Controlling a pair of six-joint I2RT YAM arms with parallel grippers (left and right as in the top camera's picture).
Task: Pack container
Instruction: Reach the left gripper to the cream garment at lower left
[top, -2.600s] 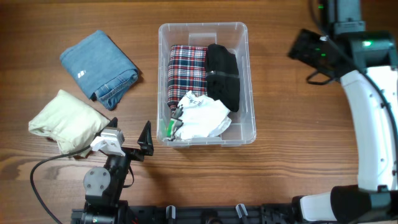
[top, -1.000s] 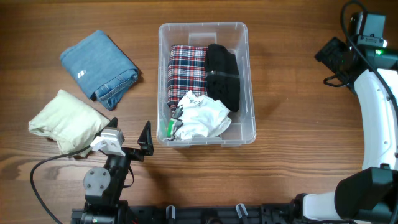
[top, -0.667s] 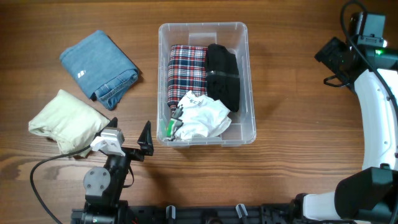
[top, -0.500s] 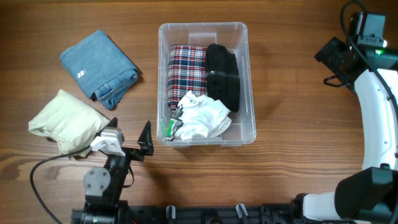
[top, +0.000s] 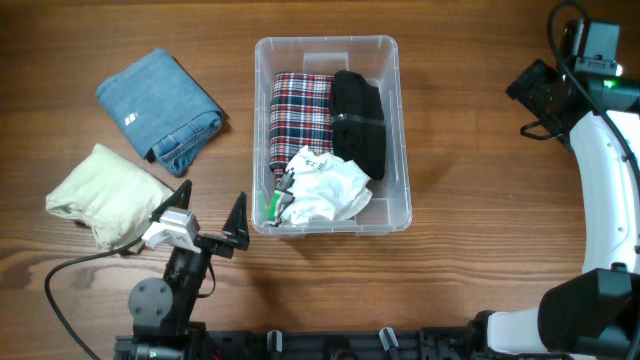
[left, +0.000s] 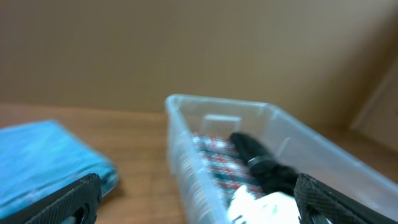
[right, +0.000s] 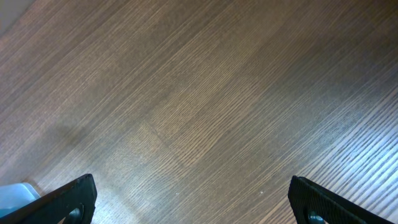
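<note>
The clear container (top: 326, 42) stands mid-table and holds a plaid cloth (top: 300, 110), a black garment (top: 360, 120) and a white garment (top: 325, 188). Folded blue jeans (top: 160, 108) and a cream cloth (top: 105, 193) lie on the table to its left. My left gripper (top: 207, 212) is open and empty at the front, between the cream cloth and the container's near left corner. Its blurred wrist view (left: 199, 202) shows the container (left: 180, 124) and the jeans (left: 43, 158). My right gripper (top: 535, 85) is open and empty (right: 199, 199) over bare wood, far right of the container.
The wooden table (top: 480, 180) spreads around the container. The right arm's white link (top: 605, 190) runs down the right edge. A black cable (top: 70, 275) curves at the front left by the left arm's base.
The right arm moved slightly further right and lower, then stayed still. The left gripper has shifted slightly; its wrist view is blurred.
</note>
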